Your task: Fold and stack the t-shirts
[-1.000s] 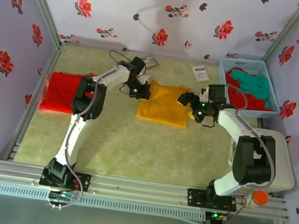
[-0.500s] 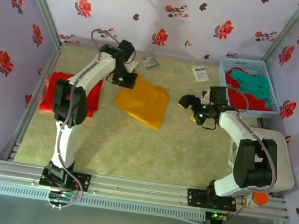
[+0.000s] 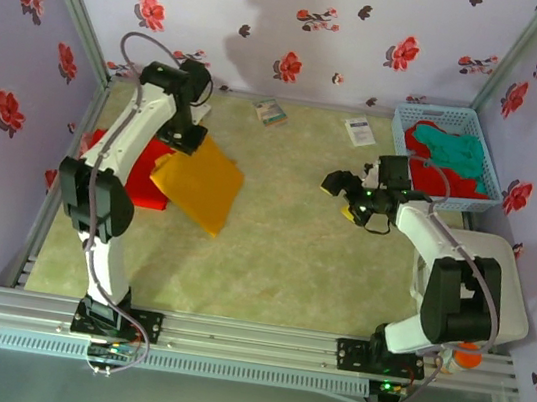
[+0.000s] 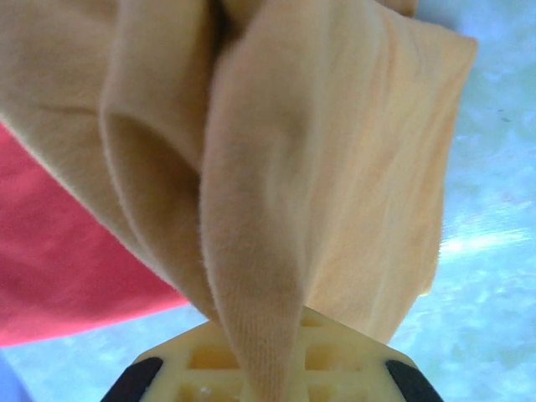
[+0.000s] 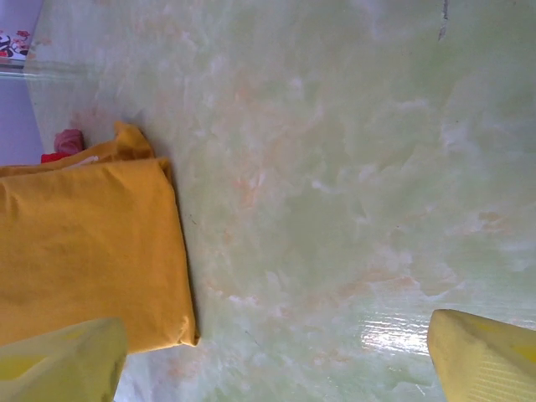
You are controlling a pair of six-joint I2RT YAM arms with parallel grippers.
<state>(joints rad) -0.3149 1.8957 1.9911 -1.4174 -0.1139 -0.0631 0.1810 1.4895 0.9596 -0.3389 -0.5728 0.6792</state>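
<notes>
The left gripper (image 3: 189, 139) pinches a corner of the folded mustard-yellow t-shirt (image 3: 200, 183), cloth bunched between its jaws; that shirt slants across the right edge of the folded red t-shirt (image 3: 121, 171) at the left side of the table (image 3: 279, 263); the right gripper (image 3: 340, 185) hangs over bare surface right of centre, jaws spread wide with nothing between them; a teal t-shirt (image 3: 458, 153) and another red one (image 3: 443, 182) lie in the blue basket (image 3: 433, 111) at the far right corner.
</notes>
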